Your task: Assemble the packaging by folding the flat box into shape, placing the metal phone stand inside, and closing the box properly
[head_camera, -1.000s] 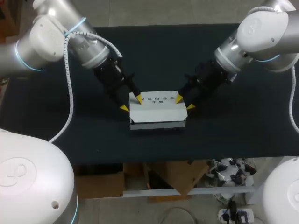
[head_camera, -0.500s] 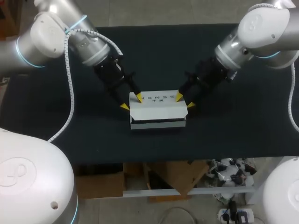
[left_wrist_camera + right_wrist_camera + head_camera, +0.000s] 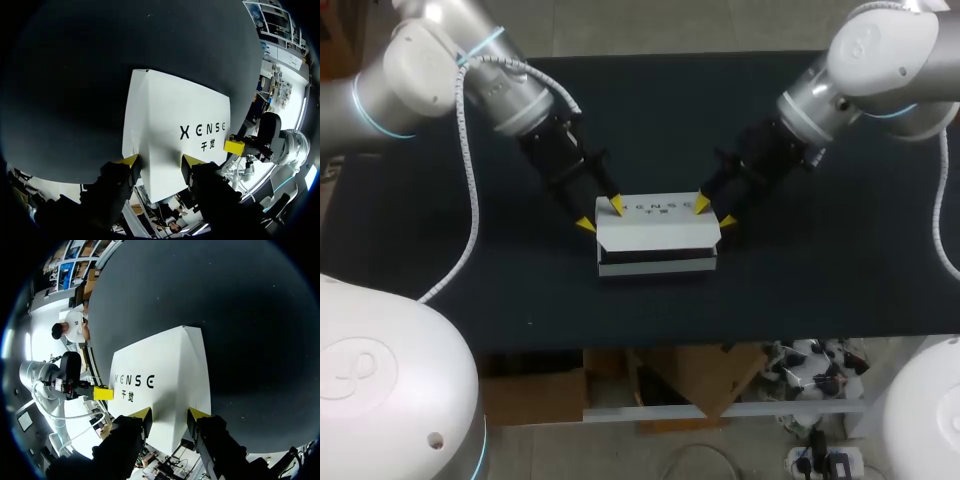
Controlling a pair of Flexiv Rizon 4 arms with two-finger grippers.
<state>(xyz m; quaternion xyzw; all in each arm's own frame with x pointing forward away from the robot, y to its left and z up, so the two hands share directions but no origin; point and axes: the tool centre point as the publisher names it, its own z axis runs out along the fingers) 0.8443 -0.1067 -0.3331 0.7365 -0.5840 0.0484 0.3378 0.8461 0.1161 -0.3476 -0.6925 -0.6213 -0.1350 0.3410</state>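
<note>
Left gripper (image 3: 601, 215): released, fingers spread. It straddles the upper left edge of the box (image 3: 658, 230), with one yellow tip over the far left corner of the lid (image 3: 655, 222) and the other just off the box's left end. Nothing is pinched from two sides. In its own wrist view (image 3: 160, 162) the box (image 3: 170, 110) shows between and ahead of the fingers.

Right gripper (image 3: 714, 212): released, fingers spread. It mirrors the left at the box's right end, with one tip over the far right corner of the lid and the other just beside the right end wall. In its own wrist view (image 3: 170, 415) the box (image 3: 165, 360) lies between and ahead of the fingers.

Table (image 3: 650, 110): dark covering, spans the scene.

Left arm (image 3: 430, 60): enters from the far left and angles in and down toward the box.

Right arm (image 3: 880, 60): enters from the far right and angles in and down toward the box.

Box: white card, folded into shape, at the table's middle with its long side running left to right. The lid is partly raised and carries dark lettering. A dark band shows along the near face between the lid and the base.

Cable (image 3: 470, 190): white, trails from the left arm toward the near left.
</note>
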